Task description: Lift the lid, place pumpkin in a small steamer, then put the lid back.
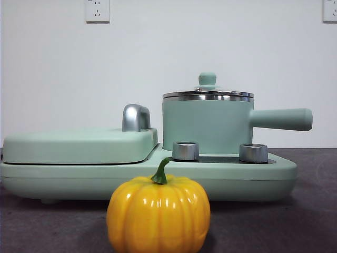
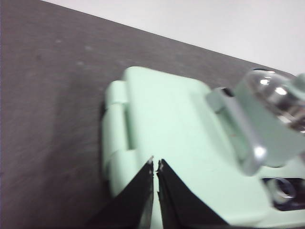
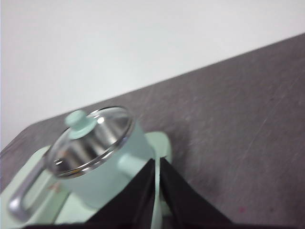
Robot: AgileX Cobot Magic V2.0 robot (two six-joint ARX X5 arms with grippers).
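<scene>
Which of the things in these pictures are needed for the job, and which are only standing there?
Needed for the job:
- lid, on the pot
- pumpkin, on the table in front
- small steamer, on the base
- left gripper and right gripper, both shut and holding nothing

Only standing there:
- wide base with two silver knobs
- flat cover
- wall sockets

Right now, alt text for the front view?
A yellow pumpkin stands nearest on the dark table, before a mint-green cooker base. On the base sits the small steamer, lid on, handle pointing right. No arms visible.
</scene>
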